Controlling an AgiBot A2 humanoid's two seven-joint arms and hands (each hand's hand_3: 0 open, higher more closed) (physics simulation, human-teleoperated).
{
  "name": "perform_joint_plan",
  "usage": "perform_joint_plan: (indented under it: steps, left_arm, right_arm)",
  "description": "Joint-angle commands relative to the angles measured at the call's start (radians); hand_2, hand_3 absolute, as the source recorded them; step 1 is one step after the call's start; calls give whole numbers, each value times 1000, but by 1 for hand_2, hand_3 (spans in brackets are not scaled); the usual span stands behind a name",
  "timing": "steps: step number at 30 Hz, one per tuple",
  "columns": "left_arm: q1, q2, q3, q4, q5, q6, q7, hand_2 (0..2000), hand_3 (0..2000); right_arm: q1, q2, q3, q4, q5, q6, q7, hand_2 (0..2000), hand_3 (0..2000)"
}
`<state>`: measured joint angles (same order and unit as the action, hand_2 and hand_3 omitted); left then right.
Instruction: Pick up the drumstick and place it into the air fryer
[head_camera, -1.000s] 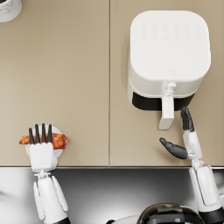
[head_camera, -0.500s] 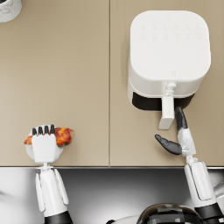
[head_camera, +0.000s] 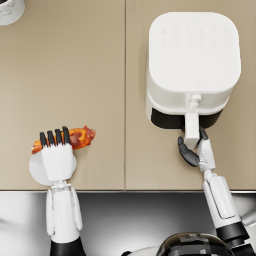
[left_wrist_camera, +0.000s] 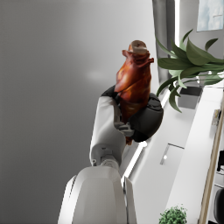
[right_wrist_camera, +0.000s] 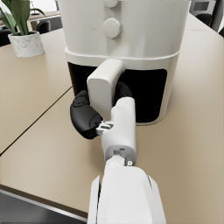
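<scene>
The reddish-brown drumstick (head_camera: 80, 137) is held in my left hand (head_camera: 57, 156) near the table's front left; its ends stick out on both sides of the fingers. In the left wrist view the drumstick (left_wrist_camera: 133, 83) stands up out of the left hand (left_wrist_camera: 131, 116), clear of any surface. The white air fryer (head_camera: 192, 65) stands at the right, its drawer handle (head_camera: 191, 127) pointing toward me. My right hand (head_camera: 194, 150) grips that handle (right_wrist_camera: 104, 85), thumb on one side and fingers (right_wrist_camera: 123, 91) curled round the other.
A round white plate (head_camera: 35, 172) lies under my left hand by the table's front edge. A white plant pot (head_camera: 10, 9) sits at the far left corner, also seen as the pot (right_wrist_camera: 26, 43) in the right wrist view. A seam runs down the tabletop.
My right hand has moved up from beside the handle and closed round it. My left hand, still holding the drumstick, has shifted slightly to the right.
</scene>
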<state>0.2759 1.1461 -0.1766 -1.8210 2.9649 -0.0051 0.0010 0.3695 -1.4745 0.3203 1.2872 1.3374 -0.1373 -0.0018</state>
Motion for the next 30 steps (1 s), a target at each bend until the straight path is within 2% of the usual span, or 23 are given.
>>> perform_joint_plan:
  steps: [1,2,3,6,13,20,22,30]
  left_arm:
    - [90,-7,70,15,0,-4,1,2000,2000]
    - [104,-4,90,15,0,-11,2,2000,2000]
    - [116,1,113,15,0,-15,3,2000,2000]
    - [143,12,149,25,0,-21,3,2000,2000]
    - [212,44,213,60,-1,-28,3,2000,2000]
    - [272,82,292,59,-1,-33,3,2000,2000]
    - [292,98,330,58,-88,-34,3,2000,2000]
    - [377,178,457,79,-426,-36,4,2000,2000]
  right_arm:
    - [21,-10,40,28,0,-5,-1,2000,1960]
    - [10,-5,49,56,0,4,-2,2000,2000]
    - [-5,10,66,95,2,37,-2,2000,2000]
    - [-56,52,89,197,2,40,-6,2000,2000]
    - [-155,156,176,413,3,121,-9,2000,2000]
    - [-211,258,247,621,3,103,-16,2000,2000]
    - [-223,285,276,662,3,101,-10,2000,2000]
    - [-266,384,403,803,3,164,1,2000,2000]
